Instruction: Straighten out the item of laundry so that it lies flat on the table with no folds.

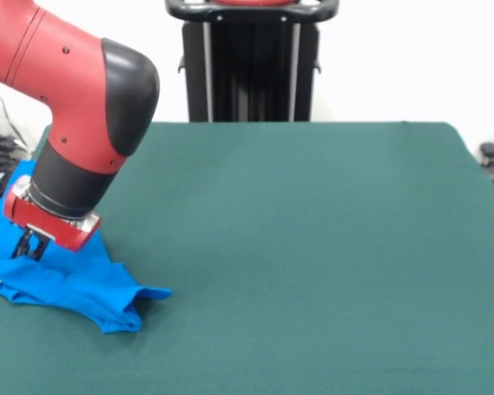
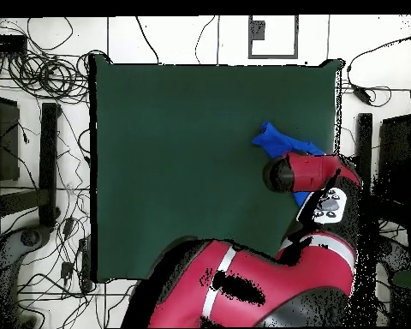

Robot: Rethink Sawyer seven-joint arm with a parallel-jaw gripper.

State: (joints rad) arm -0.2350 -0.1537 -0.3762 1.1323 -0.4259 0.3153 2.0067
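One crumpled blue T-shirt (image 1: 74, 284) lies at the lower left of the green table (image 1: 313, 247). Gripper (image 1: 31, 244) presses down into it; its opening cannot be told. Spreading looks barely begun; next, drag cloth outward.

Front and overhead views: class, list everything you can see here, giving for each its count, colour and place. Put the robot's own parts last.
T-shirt: one, bright blue, bunched with folds near the table's edge, partly under the arm; also seen overhead.
Table: one, dark green top, filling most of the front view.
Cables: many, dark, on the floor beside the table in the overhead view.
Pedestal: one, black, behind the table's far side.
Arm: one, red and black, reaching down over the shirt.
Gripper: one, dark fingers on the shirt; open or shut unclear.
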